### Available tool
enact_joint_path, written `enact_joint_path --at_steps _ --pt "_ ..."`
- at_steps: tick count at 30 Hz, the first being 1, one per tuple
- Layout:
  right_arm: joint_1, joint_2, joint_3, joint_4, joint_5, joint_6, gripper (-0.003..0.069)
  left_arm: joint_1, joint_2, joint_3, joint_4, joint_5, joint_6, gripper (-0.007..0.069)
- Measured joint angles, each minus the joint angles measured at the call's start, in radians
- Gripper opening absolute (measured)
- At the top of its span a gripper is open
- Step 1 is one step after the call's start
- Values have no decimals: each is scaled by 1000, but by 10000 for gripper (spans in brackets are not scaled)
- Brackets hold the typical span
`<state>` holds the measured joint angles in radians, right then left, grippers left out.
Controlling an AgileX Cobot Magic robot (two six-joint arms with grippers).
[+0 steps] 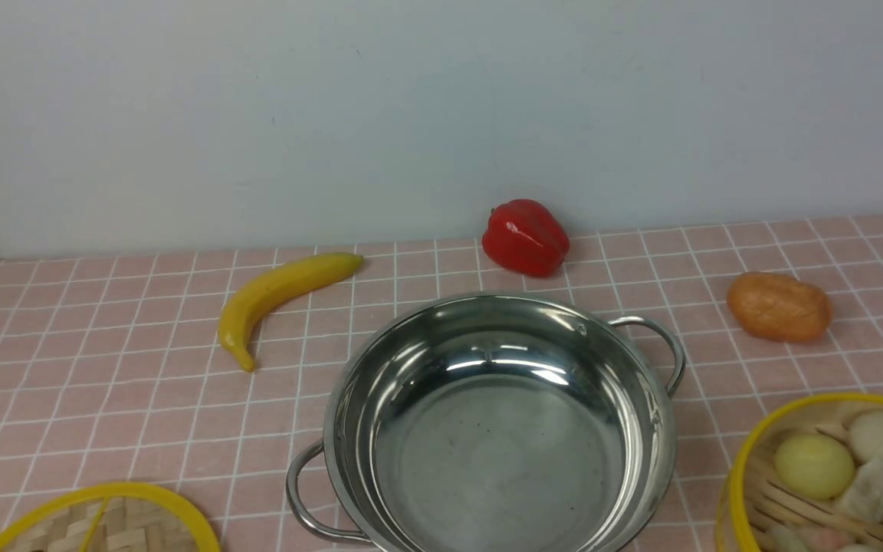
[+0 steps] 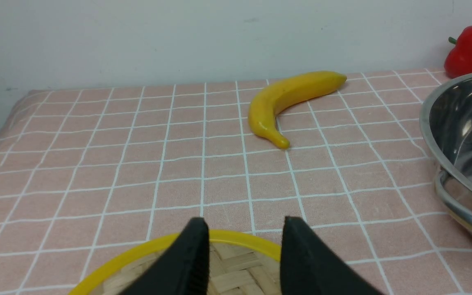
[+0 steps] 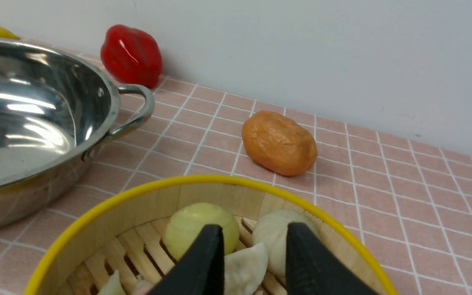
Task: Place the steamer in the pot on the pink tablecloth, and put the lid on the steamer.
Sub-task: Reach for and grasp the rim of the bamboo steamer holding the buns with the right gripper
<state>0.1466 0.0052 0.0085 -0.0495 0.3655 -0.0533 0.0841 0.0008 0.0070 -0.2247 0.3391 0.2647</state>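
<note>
- Pot (image 1: 499, 452): upright and empty near the middle of the pink tablecloth (image 1: 104, 368), one loop handle at the far right, the other at the near left
- Steamer (image 1: 748, 452): on the cloth to the right of the pot at the near right corner of the front view, apart from the pot, cut off by the frame edge; buns and dumplings (image 1: 813, 466) on its slatted base
- Lid (image 1: 112, 525): flat on the cloth at the near left corner, left of the pot and well apart from the steamer, only its far part in view
- Left gripper (image 2: 244, 223): raised on the near side, short of the far edge of the lid, black fingers spread with woven bamboo visible in the gap, nothing grasped
- Right gripper (image 3: 254, 229): raised toward the near side of the steamer, jaws parted, released, nothing pinched between them; clear of the food
- Banana (image 1: 280, 295): beyond and left of the pot
- Red pepper (image 1: 526, 238): by the wall behind the pot
- Orange bread-like lump (image 1: 779, 307): beyond the steamer, right of the pot
</note>
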Motion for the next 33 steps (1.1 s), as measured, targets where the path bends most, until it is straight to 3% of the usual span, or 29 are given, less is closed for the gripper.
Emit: enact_joint_path --at_steps 7,14,22,29,33 --pt "0 0 0 0 -1 0 240 0 0 0 0 0 0 243" --pt "0 -1 -117 190 -53 146 240 0 0 0 0 0 0 243" --pt "0 -3 -366 192 155 180 240 0 0 0 0 0 0 243" --pt "0 -3 -380 292 198 225 240 0 0 0 0 0 0 243" --pt "0 -3 -405 287 257 228 240 0 0 0 0 0 0 243"
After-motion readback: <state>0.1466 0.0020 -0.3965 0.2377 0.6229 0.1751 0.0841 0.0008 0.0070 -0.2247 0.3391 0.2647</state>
